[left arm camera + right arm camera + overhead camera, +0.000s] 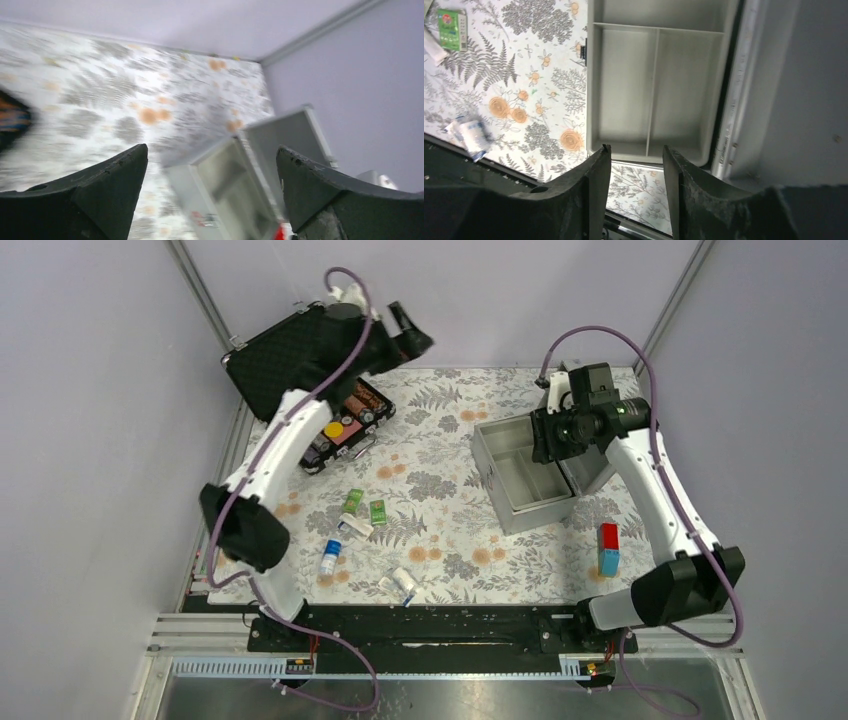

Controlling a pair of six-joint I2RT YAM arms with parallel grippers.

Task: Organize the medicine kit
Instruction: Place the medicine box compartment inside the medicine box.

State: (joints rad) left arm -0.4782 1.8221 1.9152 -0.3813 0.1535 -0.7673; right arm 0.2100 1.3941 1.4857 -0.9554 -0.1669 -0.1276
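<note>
Medicine kit (495, 485): set open at 3 o'clock on the desk (440, 440), nothing seen inside (presumably readied for filling). Right gripper (636, 150): held above it, half-parted, empty. Left gripper (212, 155): spread wide, empty, raised at 11 o'clock.

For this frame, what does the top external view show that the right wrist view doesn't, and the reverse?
Only top external: the black case at far left, the left gripper raised beside it, the red-and-blue box. Only right wrist: a close view of the dividers and empty compartments inside the medicine kit, with the right gripper open over its edge. Both: the open medicine kit itself and a white wrapped roll.
</note>
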